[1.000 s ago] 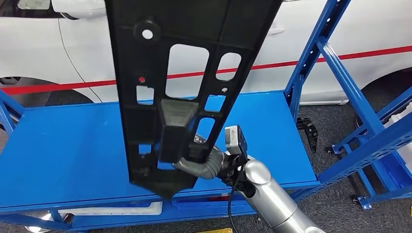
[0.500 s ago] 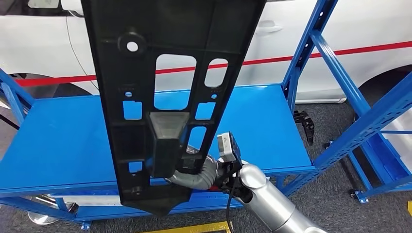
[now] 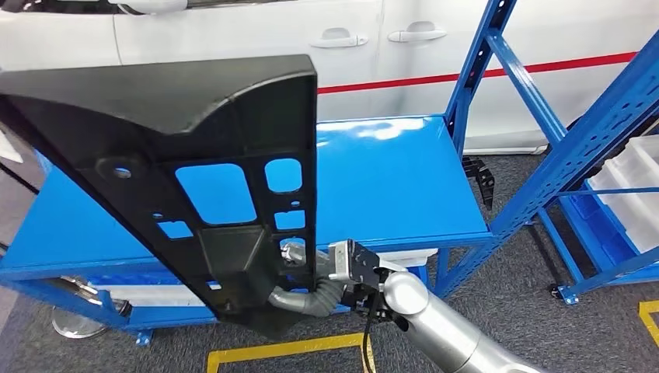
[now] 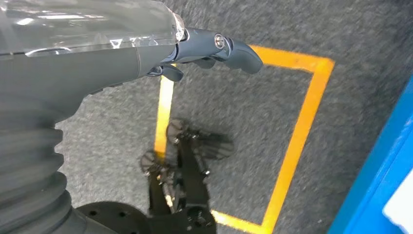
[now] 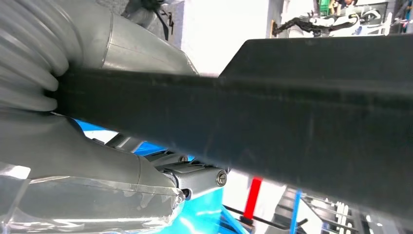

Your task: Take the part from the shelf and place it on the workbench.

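Note:
The part (image 3: 194,155) is a long black plastic panel with several cut-outs. It stands tilted in front of me, its upper end leaning to the left. My right hand (image 3: 299,284) grips it by its right edge near the lower end, one digit in front, and the panel hides most of the fingers. In the right wrist view the panel (image 5: 292,122) crosses the picture as a dark bar between the digits of the grey right hand (image 5: 97,165). The blue workbench (image 3: 388,179) lies beyond the panel, its top bare. My left hand (image 4: 209,46) hangs over the grey floor with nothing in it, fingers loosely extended.
A blue shelf frame (image 3: 544,101) rises at the right, with white bins (image 3: 629,194) on its lower level. A white car (image 3: 233,31) with a red stripe stands behind the workbench. Yellow floor tape (image 3: 287,353) runs just in front of me.
The camera has shifted, so the workbench and shelf sit differently in the picture. The panel has tipped from nearly upright to leaning left and sits lower in view. My right hand still holds it.

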